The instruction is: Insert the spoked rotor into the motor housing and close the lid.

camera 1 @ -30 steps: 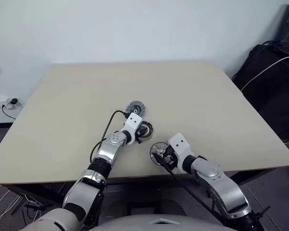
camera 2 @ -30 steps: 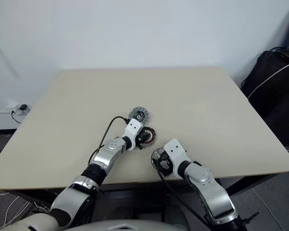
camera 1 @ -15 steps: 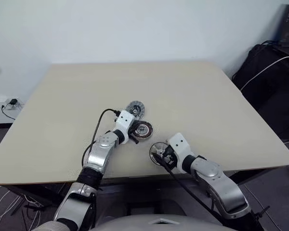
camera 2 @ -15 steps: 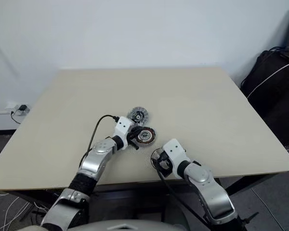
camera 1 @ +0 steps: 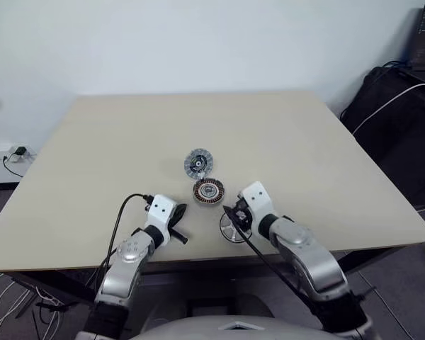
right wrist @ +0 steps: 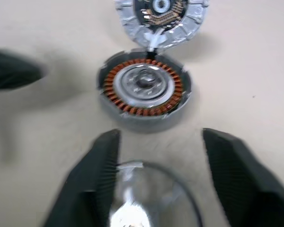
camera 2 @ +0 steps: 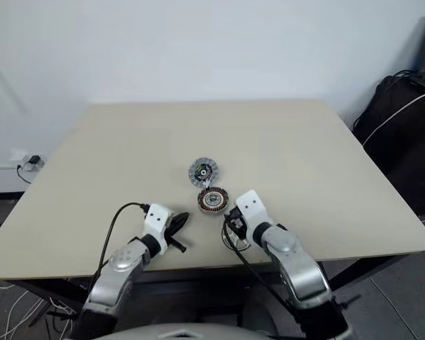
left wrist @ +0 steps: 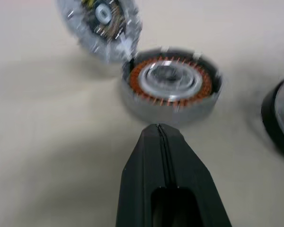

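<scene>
The motor housing (camera 1: 208, 190), a shallow disc with copper windings, lies flat mid-table. The lid (camera 1: 197, 163) lies just beyond it, touching its rim, dark centre up. The thin spoked rotor (camera 1: 234, 227) lies near the table's front edge. My right gripper (right wrist: 154, 163) is open and is above the rotor (right wrist: 149, 198), with its fingers (right wrist: 102, 165) clear of the rim. My left gripper (camera 1: 178, 215) is shut and empty, to the near left of the housing (left wrist: 170, 85) and pointing at it.
The beige table (camera 1: 113, 142) stands against a white wall. Black bags and cables (camera 1: 393, 99) sit on the floor to the right. A black cable (camera 1: 120, 216) loops from my left wrist above the table's front edge.
My left gripper has drawn back from the motor housing toward the near left. The housing stays flat beside the lid. My right gripper has edged forward over the rotor.
</scene>
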`<control>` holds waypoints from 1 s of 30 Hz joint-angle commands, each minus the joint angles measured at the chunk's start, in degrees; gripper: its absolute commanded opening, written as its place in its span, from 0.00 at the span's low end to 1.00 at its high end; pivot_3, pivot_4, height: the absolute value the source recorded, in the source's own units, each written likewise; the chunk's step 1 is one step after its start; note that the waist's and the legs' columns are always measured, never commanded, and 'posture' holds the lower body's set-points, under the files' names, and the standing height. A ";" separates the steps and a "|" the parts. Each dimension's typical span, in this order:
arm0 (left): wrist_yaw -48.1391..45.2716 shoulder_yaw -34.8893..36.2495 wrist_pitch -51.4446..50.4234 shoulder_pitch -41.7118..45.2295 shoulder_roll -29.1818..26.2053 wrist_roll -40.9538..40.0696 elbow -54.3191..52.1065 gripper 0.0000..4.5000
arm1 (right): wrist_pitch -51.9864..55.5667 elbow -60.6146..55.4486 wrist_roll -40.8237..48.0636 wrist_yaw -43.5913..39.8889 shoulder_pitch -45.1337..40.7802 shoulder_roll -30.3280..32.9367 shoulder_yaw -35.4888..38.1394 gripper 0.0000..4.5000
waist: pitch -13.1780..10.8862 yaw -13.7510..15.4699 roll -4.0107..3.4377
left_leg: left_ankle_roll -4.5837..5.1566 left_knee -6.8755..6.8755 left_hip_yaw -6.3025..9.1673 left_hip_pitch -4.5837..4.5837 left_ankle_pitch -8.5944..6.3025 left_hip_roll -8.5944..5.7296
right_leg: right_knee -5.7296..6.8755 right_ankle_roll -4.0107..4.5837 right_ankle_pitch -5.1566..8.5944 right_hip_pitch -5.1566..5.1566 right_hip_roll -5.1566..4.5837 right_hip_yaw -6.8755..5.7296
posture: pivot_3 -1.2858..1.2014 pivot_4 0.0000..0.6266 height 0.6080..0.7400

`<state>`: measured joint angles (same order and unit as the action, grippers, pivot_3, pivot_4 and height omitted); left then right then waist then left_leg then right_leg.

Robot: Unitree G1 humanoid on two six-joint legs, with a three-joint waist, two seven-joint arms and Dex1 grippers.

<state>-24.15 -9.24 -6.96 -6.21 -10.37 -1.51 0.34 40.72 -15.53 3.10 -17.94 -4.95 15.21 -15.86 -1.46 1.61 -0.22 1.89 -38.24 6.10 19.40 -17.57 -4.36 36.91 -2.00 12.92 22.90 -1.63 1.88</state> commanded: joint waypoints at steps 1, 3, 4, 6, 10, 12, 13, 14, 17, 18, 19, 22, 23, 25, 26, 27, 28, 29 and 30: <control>1.36 -0.78 3.80 -1.15 0.11 1.06 -3.14 0.00 | 0.14 4.90 -1.97 1.48 -5.23 -1.56 -0.48 0.34 | 0.01 0.07 -0.02 | -0.01 0.01 0.00 -0.01 0.04 0.00 | 0.00 -0.03 -0.02 -0.03 0.00 -0.01 | 0.52 0.00 1.00; 1.82 -1.34 4.30 -2.25 0.10 1.59 -3.39 0.00 | -0.17 9.31 -2.84 1.72 -8.84 -2.67 -1.09 0.20 | 0.02 -0.05 -0.04 | -0.02 0.01 0.00 -0.03 0.07 0.00 | 0.00 -0.05 -0.03 -0.02 0.01 -0.03 | 0.52 0.00 1.00; 1.88 -1.54 4.56 -2.83 0.16 1.59 -3.63 0.00 | -0.70 12.32 -3.49 1.85 -11.20 -3.43 -1.56 0.13 | 0.03 -0.19 -0.07 | -0.03 0.01 0.00 -0.06 0.09 0.00 | 0.00 -0.06 -0.04 -0.02 0.01 -0.02 | 0.52 0.00 1.00; 2.27 -2.02 5.28 -3.52 0.09 2.22 -3.94 0.00 | -1.86 18.22 -4.39 1.91 -15.63 -4.94 -2.16 0.01 | 0.05 -0.60 -0.10 | -0.05 0.04 -0.06 -0.07 0.15 0.00 | 0.01 -0.01 -0.12 -0.02 0.02 -0.03 | 0.52 0.00 1.00; 2.61 -2.33 5.81 -3.54 0.41 1.92 -3.72 0.00 | -4.50 27.09 -5.83 1.18 -22.06 -6.80 -2.93 0.01 | 0.09 -0.91 -0.15 | -0.10 0.07 -0.07 -0.09 0.23 0.02 | 0.02 0.18 -0.28 -0.01 0.04 -0.10 | 0.52 0.00 1.00; 2.69 -2.45 5.84 -3.55 0.62 1.60 -3.73 0.00 | -5.90 30.97 -6.54 0.62 -24.79 -7.54 -3.44 0.01 | 0.13 -0.90 -0.19 | -0.12 0.10 -0.06 -0.10 0.25 0.02 | 0.03 0.20 -0.29 0.02 0.05 -0.10 | 0.52 0.00 1.00; 2.71 -2.49 5.83 -3.61 0.72 1.45 -3.81 0.00 | -6.45 32.96 -6.72 0.13 -26.30 -8.05 -3.76 0.01 | 0.13 -0.95 -0.21 | -0.12 0.11 -0.06 -0.10 0.25 0.02 | 0.02 0.24 -0.32 0.05 0.04 -0.10 | 0.52 0.00 1.00; 2.65 -2.53 5.73 -3.66 0.82 1.23 -3.86 0.00 | -7.02 34.73 -6.86 -0.31 -27.52 -8.54 -3.92 0.01 | 0.14 -0.99 -0.22 | -0.12 0.12 -0.07 -0.10 0.25 0.01 | 0.03 0.26 -0.32 0.06 0.04 -0.10 | 0.52 0.00 1.00; 2.67 -2.70 5.69 -3.78 0.91 1.23 -3.91 0.00 | -8.44 39.71 -7.45 -1.42 -30.51 -10.10 -4.31 0.01 | 0.16 -1.17 -0.26 | -0.13 0.14 -0.08 -0.10 0.25 0.01 | 0.03 0.28 -0.34 0.12 0.04 -0.09 | 0.52 0.00 1.00; 2.74 -2.75 5.69 -3.79 0.92 1.26 -3.88 0.00 | -8.89 41.01 -7.69 -1.66 -31.18 -10.53 -4.37 0.01 | 0.19 -1.27 -0.29 | -0.13 0.16 -0.07 -0.10 0.25 0.01 | 0.03 0.28 -0.34 0.22 0.04 -0.09 | 0.52 0.00 1.00; 2.81 -2.78 5.69 -3.79 0.94 1.26 -3.84 0.00 | -9.32 42.06 -7.92 -1.90 -31.70 -10.87 -4.43 0.01 | 0.21 -1.38 -0.32 | -0.13 0.18 -0.07 -0.09 0.26 0.01 | 0.03 0.28 -0.34 0.34 0.04 -0.08 | 0.52 0.00 1.00; 3.02 -2.78 5.72 -3.74 1.05 1.29 -3.56 0.00 | -10.21 44.27 -8.37 -2.61 -32.90 -11.85 -4.65 0.01 | 0.26 -1.65 -0.39 | -0.13 0.24 -0.08 -0.05 0.26 0.01 | 0.05 0.29 -0.34 0.42 0.03 -0.06 | 0.52 0.00 1.00; 3.12 -2.81 5.71 -3.75 1.14 1.34 -3.51 0.00 | -10.37 44.93 -8.44 -2.88 -33.26 -12.20 -4.66 0.01 | 0.26 -1.75 -0.40 | -0.14 0.26 -0.08 -0.04 0.26 0.01 | 0.05 0.29 -0.34 0.44 0.03 -0.05 | 0.52 0.00 1.00; 3.40 -2.80 5.65 -3.67 1.43 1.41 -3.26 0.00 | -10.83 46.67 -8.97 -3.69 -34.10 -12.88 -5.15 0.01 | 0.26 -2.08 -0.41 | -0.14 0.27 -0.08 -0.01 0.26 0.01 | 0.06 0.31 -0.35 0.49 0.03 -0.03 | 0.52 0.00 1.00; 3.48 -2.79 5.63 -3.64 1.52 1.41 -3.17 0.00 | -11.02 47.38 -9.23 -4.04 -34.41 -13.13 -5.30 0.01 | 0.27 -2.21 -0.42 | -0.15 0.27 -0.08 0.00 0.26 0.01 | 0.07 0.32 -0.36 0.50 0.03 -0.02 | 0.52 0.00 1.00; 3.52 -2.81 5.54 -3.64 1.64 1.35 -3.13 0.00 | -11.30 48.20 -9.55 -4.35 -34.70 -13.36 -5.54 0.01 | 0.28 -2.30 -0.43 | -0.15 0.27 -0.08 0.00 0.27 0.01 | 0.07 0.32 -0.36 0.50 0.03 0.00 | 0.52 0.00 1.00; 3.54 -2.84 5.48 -3.67 1.71 1.31 -3.14 0.00 | -11.51 48.73 -9.79 -4.55 -34.87 -13.50 -5.64 0.01 | 0.29 -2.36 -0.45 | -0.15 0.27 -0.08 0.00 0.27 0.01 | 0.08 0.33 -0.36 0.50 0.03 0.01 | 0.52 0.00 1.00; 3.58 -2.85 5.38 -3.71 1.79 1.25 -3.16 0.00 | -11.71 49.37 -9.95 -4.78 -35.08 -13.71 -5.58 0.01 | 0.30 -2.39 -0.46 | -0.15 0.27 -0.08 -0.01 0.27 0.01 | 0.08 0.33 -0.36 0.50 0.03 0.01 | 0.52 0.00 1.00; 3.62 -2.86 5.31 -3.73 1.84 1.21 -3.18 0.00 | -11.87 49.81 -10.09 -4.95 -35.22 -13.87 -5.45 0.01 | 0.30 -2.42 -0.47 | -0.15 0.28 -0.08 -0.01 0.27 0.01 | 0.08 0.33 -0.36 0.50 0.04 0.01 | 0.52 0.00 1.00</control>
<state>-20.89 -11.87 -2.28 -10.45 -8.94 -0.05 -0.83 30.22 34.32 -6.50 -22.55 -38.11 1.85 -21.19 -1.16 -0.81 -0.69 1.73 -37.95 6.02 19.39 -17.31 -4.35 37.00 -1.68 12.56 23.40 -1.59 1.89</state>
